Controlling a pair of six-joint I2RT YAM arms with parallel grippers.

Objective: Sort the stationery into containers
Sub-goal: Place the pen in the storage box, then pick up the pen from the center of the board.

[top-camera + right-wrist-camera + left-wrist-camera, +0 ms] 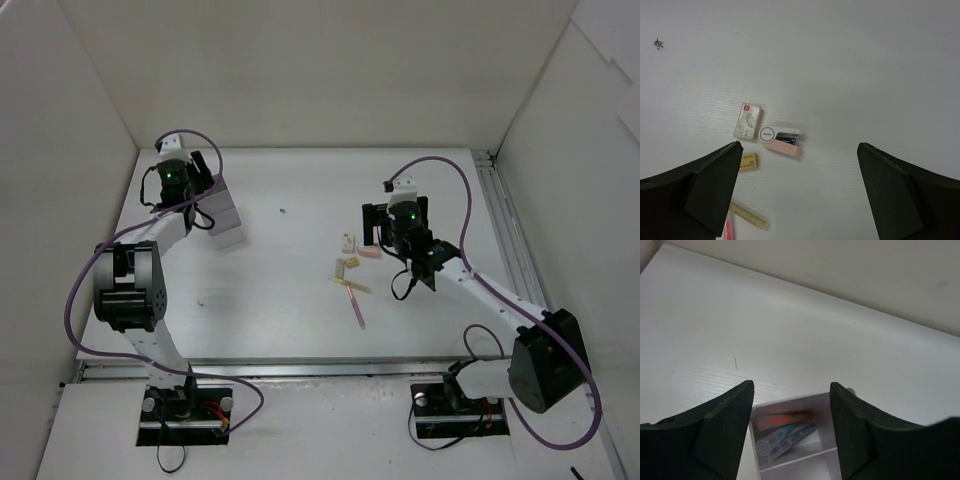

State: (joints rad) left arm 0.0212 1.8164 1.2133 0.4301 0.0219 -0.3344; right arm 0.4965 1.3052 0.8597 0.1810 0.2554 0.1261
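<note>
Top external view: the white table (290, 310) fills the frame, boxed in by white walls (330, 70) on three sides. The left arm (130, 285) reaches to the far left corner. The right arm (500, 300) angles in from the right toward the middle. A white organizer (226, 215) sits at far left, just beside the left arm's wrist and well apart from the loose stationery. Left wrist view: the organizer (790, 401) lies directly below the left claw (790, 386), whose fingers stand parted with nothing between them. That claw is released; whether it touches the organizer cannot be told. The end compartment holds an orange-pink stick (785, 418) and blue sticks (785, 437) lying side by side. The next compartment past the divider shows only in part. Right wrist view: the right claw (797, 145) is spread wide and released, hanging above the loose cluster and gripping nothing. The cluster sits mid-table, just beside the right claw in the overhead view. A pink stick (356, 306) lies nearest the arm bases. Its far end is near a yellow stick (352, 284) that lies crosswise; contact cannot be told. A pink-and-white rounded piece (781, 140) lies flat on the table, framed between the claw's fingers in the wrist view. A white block (747, 120) is just beside it, a sliver apart. A beige block (748, 161) is near, apart from both. A dark speck (658, 43) lies alone, between organizer and cluster.
</note>
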